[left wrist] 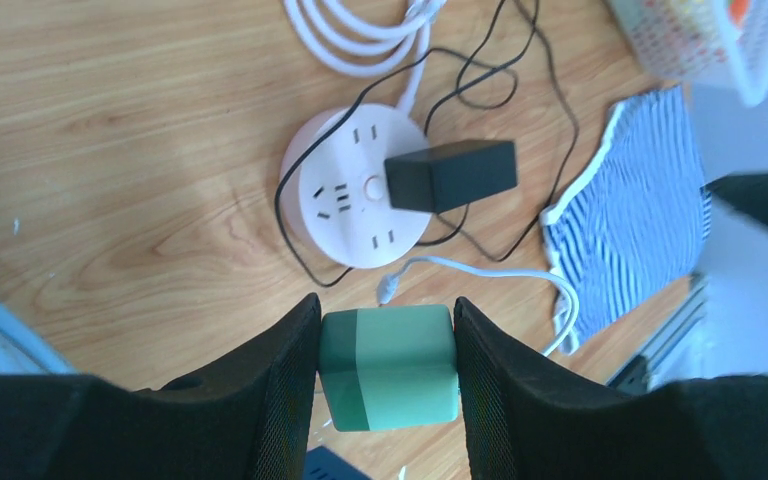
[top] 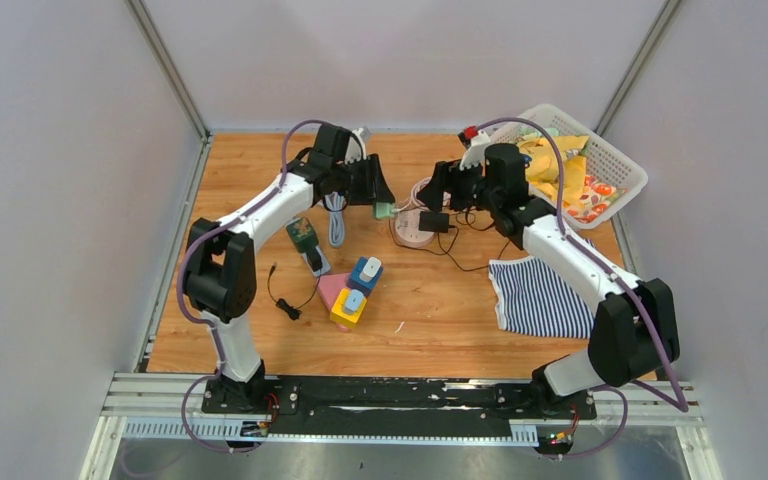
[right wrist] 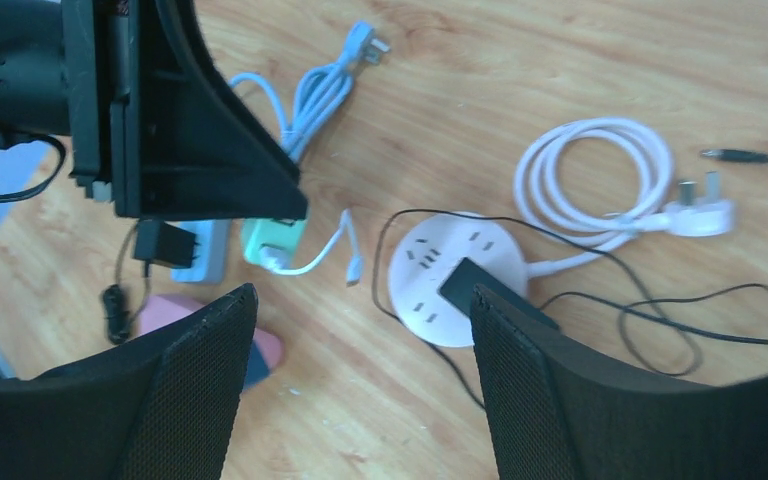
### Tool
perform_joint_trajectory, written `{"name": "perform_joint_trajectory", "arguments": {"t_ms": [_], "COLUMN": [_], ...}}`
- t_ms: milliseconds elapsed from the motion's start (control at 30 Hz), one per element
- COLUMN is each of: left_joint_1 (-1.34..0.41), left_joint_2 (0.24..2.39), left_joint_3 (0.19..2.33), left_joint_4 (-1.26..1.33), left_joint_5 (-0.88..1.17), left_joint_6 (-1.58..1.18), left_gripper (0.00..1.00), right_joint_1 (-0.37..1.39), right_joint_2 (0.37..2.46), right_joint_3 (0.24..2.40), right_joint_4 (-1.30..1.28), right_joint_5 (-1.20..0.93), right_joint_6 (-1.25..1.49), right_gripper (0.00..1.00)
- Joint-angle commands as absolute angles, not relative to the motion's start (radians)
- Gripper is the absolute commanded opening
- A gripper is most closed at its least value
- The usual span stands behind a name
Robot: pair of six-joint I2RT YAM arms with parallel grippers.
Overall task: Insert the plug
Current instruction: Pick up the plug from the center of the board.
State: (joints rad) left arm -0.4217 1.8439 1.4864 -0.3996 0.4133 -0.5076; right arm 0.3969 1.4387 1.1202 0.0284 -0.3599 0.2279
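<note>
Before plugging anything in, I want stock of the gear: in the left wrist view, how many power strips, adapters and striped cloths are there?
Round white power strip: 1
Adapters: 2 (green adapter, black adapter)
Striped cloth: 1
Total: 4

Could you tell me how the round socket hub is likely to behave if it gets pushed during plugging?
It looks flat and wide, so the round socket hub probably won't tip. On the smooth wooden table it may slide under a sideways push. Its coiled white cord might tug it back.
</note>
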Motion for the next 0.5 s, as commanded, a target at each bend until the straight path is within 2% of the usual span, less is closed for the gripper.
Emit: {"name": "perform_joint_trajectory", "arguments": {"t_ms": [0, 200, 467], "left_joint_1": [-0.42, -0.42, -0.42], "left_joint_2": [1.801, 1.764, 1.711], "left_joint_3": [1.469, 1.418, 1.338], "left_joint_4": [-0.267, -0.139, -0.02], "left_joint_5": [0.46, 0.474, 0.5], "left_joint_6": [-0.626, -0.757, -0.858], "left_gripper": [0.25, 0.25, 0.25], "right_joint_1": [0.439, 0.511, 0.583], "right_joint_2": [1.414, 1.432, 1.453], "right_joint_3": [1.087, 1.094, 1.12], "right_joint_4": [0.132, 0.163, 0.166], "right_joint_5": [-0.418, -0.426, -0.278], "right_joint_6": [0.376, 0.42, 0.407], "right_gripper": [0.78, 0.72, 0.61]}}
